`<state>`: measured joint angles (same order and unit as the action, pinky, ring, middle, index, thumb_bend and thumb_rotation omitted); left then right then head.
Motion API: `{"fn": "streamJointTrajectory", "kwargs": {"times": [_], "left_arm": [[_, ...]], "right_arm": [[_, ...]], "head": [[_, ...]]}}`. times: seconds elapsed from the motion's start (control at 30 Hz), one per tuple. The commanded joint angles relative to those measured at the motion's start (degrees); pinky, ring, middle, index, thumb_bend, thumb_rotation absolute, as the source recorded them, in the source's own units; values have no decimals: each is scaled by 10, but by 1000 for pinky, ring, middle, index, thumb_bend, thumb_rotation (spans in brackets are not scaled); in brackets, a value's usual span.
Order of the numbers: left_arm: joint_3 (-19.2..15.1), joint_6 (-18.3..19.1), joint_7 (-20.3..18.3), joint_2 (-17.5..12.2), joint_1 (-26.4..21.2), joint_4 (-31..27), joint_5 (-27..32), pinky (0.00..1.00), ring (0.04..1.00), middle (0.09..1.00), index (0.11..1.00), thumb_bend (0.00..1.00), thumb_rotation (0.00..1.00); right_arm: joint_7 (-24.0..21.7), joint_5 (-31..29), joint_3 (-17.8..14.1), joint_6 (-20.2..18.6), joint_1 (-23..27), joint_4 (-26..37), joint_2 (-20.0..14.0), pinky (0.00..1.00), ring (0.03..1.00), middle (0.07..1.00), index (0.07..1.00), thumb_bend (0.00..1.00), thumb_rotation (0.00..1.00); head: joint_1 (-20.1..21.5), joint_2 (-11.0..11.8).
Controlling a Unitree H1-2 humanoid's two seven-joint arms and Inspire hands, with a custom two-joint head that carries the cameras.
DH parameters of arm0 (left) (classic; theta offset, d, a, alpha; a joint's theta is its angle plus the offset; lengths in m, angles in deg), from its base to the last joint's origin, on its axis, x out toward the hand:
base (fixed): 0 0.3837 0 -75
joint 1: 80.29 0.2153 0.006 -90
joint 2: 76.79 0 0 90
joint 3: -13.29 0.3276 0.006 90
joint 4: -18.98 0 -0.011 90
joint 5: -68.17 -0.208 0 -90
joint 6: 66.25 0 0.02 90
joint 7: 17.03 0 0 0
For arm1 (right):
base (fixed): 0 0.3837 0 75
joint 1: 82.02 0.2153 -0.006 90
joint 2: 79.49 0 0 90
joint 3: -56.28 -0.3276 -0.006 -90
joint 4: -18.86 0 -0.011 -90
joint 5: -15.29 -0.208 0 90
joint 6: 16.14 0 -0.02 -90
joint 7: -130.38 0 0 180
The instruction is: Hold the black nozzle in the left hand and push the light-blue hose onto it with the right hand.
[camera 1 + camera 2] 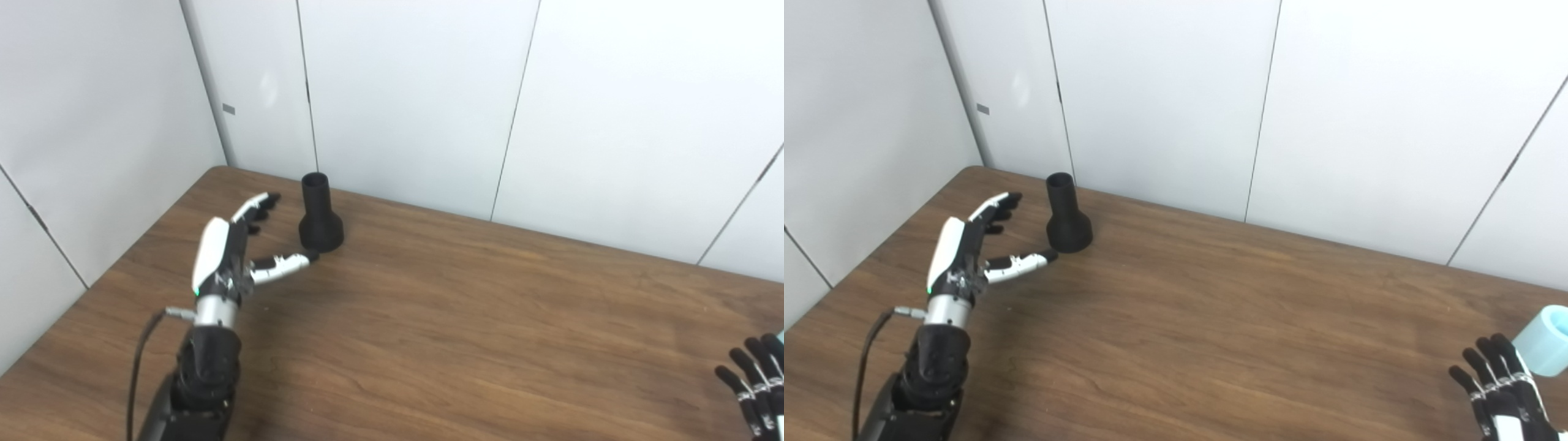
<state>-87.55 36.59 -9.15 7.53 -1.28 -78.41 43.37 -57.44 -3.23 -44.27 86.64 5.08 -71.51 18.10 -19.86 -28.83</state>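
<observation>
Upright, black nozzle (320,215) beside spread-fingered left hand (228,257); right hand (1499,387) spread, near light-blue hose (1545,340)

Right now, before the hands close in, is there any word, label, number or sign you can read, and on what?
None readable.
Wall panel: a small grey tag, too small to show any text.
Black nozzle: no marking visible.
Light-blue hose: no marking visible.
Left hand and right hand: no lettering visible.
</observation>
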Motion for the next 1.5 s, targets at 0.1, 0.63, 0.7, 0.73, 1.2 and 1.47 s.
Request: {"fn": "streamJointTrajectory", "kwargs": {"times": [0.1, 0.63, 0.7, 0.73, 1.2, 1.47], "left_arm": [[2, 1, -6, -32, -43, 26, -3, 809, 891, 893, 834, 920, 231], [69, 54, -61, -86, -134, 143, -29, 1000, 1000, 975, 928, 995, 331], [76, 62, -70, -89, -147, 157, -28, 1000, 1000, 979, 937, 997, 341], [80, 65, -73, -90, -153, 163, -28, 1000, 1000, 981, 941, 997, 344], [108, 67, -69, -78, -204, 240, -22, 1000, 998, 941, 868, 997, 342], [114, 57, -74, -78, -209, 242, -15, 1000, 983, 904, 868, 975, 333]], "right_arm": [[-2, -4, 5, -5, -51, -44, 19, 784, 860, 874, 863, 645, 675], [-1, 5, 11, -12, -58, -31, 23, 778, 848, 871, 868, 660, 679], [-1, 11, 12, -11, -57, -30, 22, 783, 854, 875, 862, 675, 679], [-1, 13, 13, -11, -57, -30, 22, 786, 859, 879, 861, 677, 675], [3, 38, 16, 9, -51, -42, 25, 702, 843, 875, 859, 690, 636], [26, 128, 28, 46, -50, -55, 19, 673, 826, 867, 870, 556, 672]], "head": [[-1, -3], [6, -4], [6, -4], [6, -4], [13, -5], [20, -6]]}}
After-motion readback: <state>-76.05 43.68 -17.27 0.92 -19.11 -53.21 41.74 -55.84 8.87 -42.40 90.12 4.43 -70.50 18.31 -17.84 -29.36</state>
